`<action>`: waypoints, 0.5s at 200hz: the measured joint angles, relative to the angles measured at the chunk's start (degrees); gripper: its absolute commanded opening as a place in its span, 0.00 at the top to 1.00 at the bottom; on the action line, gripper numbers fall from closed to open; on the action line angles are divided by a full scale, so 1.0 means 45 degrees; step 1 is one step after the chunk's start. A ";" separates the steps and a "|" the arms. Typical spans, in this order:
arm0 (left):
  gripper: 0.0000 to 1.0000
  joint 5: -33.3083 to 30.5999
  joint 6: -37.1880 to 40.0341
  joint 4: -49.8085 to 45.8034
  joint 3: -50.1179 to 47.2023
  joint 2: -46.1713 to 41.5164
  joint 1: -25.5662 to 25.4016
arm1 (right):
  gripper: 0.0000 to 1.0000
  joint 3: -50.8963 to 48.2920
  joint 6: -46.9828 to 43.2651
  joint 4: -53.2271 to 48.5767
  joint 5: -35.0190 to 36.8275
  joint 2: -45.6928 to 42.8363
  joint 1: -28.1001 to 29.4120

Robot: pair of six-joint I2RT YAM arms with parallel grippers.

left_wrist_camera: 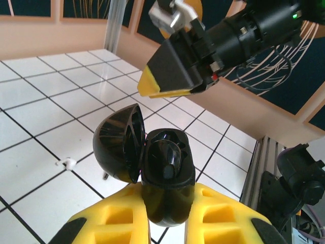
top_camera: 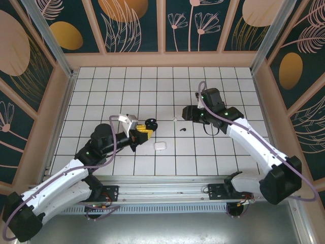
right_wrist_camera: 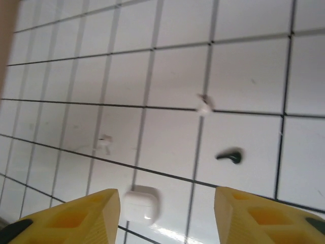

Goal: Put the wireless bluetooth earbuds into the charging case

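Left claw (left_wrist_camera: 167, 219) grips case (left_wrist_camera: 166, 163); likely earbud (left_wrist_camera: 66, 163) nearby

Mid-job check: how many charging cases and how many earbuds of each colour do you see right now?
Black charging case: 1
White charging case: 1
White earbuds: 2
Black earbud: 1 in plain view
Total: 5

The left arm (top_camera: 66, 178) is stretched forward and inward from its base, and the left gripper (top_camera: 143, 130) is clamped on an open black case (left_wrist_camera: 165, 168). The right arm (top_camera: 254, 145) is bent at the elbow and turned leftward; the right gripper (right_wrist_camera: 166, 201) is held with its jaws partly open.
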 measured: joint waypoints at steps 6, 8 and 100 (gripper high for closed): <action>1.00 -0.0005 -0.0063 0.0053 -0.0034 0.0107 0.0000 | 0.55 -0.0185 0.0034 0.0039 -0.0185 0.0209 -0.0340; 1.00 0.0005 -0.0087 0.0068 -0.0049 0.0131 0.0000 | 0.55 -0.0233 0.0073 0.0053 -0.0257 0.0282 -0.0452; 1.00 0.0053 -0.0704 0.0903 -0.0520 0.1695 0.0000 | 0.68 -0.0835 -0.0053 0.1982 -0.1472 0.4478 -0.2307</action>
